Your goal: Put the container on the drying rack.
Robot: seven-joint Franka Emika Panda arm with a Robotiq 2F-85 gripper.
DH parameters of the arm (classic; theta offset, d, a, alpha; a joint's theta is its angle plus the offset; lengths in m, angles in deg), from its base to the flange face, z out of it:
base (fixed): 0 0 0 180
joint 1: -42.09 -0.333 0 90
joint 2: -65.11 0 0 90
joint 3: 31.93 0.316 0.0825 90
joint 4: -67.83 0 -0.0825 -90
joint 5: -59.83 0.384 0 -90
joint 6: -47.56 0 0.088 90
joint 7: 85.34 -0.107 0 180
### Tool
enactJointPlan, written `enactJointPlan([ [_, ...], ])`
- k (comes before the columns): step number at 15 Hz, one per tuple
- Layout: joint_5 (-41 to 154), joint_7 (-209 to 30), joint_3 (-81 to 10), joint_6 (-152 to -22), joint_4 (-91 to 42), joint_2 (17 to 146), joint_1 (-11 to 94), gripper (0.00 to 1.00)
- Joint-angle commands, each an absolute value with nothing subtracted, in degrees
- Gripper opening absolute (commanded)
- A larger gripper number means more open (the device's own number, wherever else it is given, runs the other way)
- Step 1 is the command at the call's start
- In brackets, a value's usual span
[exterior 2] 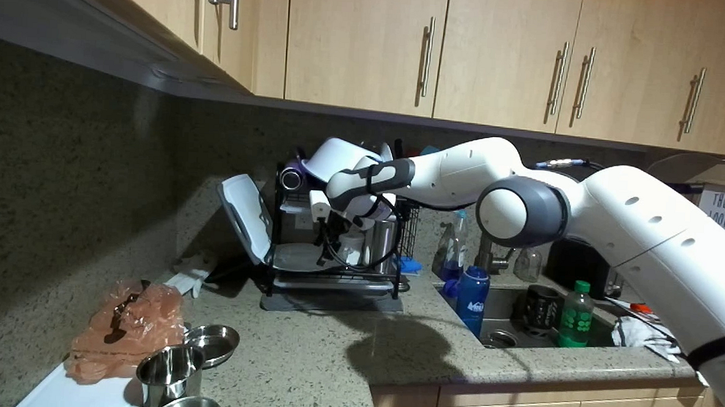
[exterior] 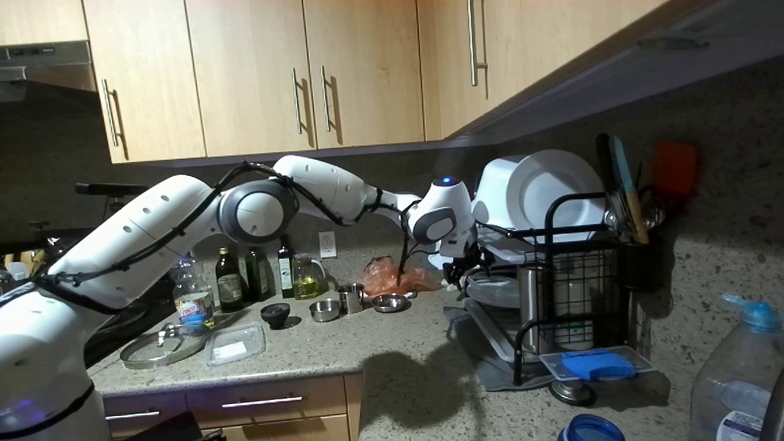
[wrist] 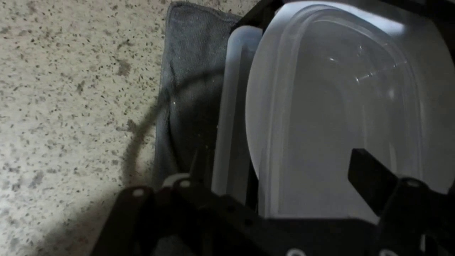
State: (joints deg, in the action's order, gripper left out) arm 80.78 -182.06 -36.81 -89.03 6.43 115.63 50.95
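At two o'clock of the end effector (wrist: 279, 156) in wrist view, the container (wrist: 341, 106) lies on a plate (wrist: 261, 106) in the drying rack (exterior: 549, 239); fingers (wrist: 369, 179) stand apart; placing seems finished; withdraw straight upward.

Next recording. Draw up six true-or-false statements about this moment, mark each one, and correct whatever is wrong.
1. The gripper is open. True.
2. The clear container sits in the sink. False: it is in the drying rack, over a pale plate.
3. A shallow metal dish sits beside the orange bag. True.
4. The green-capped bottle lies on its side. False: it stands upright.
5. A glass lid rests on the countertop, handle up. True.
6. The upper cabinet doors hang open. False: they are closed.
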Motion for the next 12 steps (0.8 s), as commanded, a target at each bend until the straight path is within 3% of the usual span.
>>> enactJointPlan([
  [1, 80.19, -180.76, -36.36, -91.38, 0.66, 111.10, 50.56, 1.00],
  [12, 79.61, -176.83, -37.26, -95.47, -12.55, 102.32, 48.63, 1.00],
])
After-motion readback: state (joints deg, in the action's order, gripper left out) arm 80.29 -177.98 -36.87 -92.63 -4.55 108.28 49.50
